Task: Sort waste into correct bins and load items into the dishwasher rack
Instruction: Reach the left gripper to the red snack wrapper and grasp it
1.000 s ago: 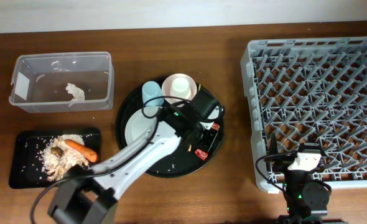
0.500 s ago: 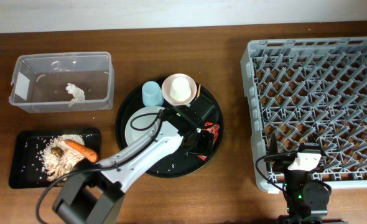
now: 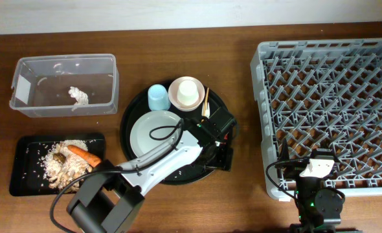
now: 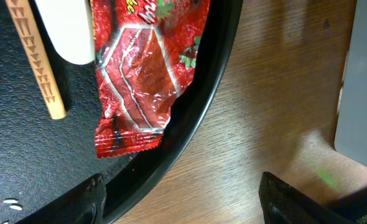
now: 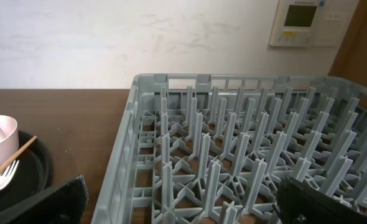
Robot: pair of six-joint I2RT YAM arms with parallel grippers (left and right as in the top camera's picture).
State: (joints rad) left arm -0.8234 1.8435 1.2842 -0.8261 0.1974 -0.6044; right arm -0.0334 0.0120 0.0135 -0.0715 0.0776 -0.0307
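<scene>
**Left gripper (image 4: 182, 183) slides out over the red wrapper (image 4: 143, 81)**

Since a second ago it has moved frontward to about 4 o'clock on the round black tray (image 3: 129, 113). From above it now hides the wrapper, which was in plain sight before. The wrist camera shows the wrapper lying just inside the tray's rim, beside a chopstick (image 4: 37, 62). The jaws are spread wide, gripping nothing.

The right gripper (image 5: 180, 186) has not shifted. It sits at the 6 o'clock edge of the rack (image 3: 327, 97), jaws also parted and empty.

At 10 o'clock on the table the clear tub (image 3: 65, 59) holds the tissue (image 3: 79, 95). At 8 o'clock the flat black tray (image 3: 22, 184) carries the rice (image 3: 61, 165), carrot (image 3: 84, 154) and brown lump (image 3: 60, 156).
</scene>
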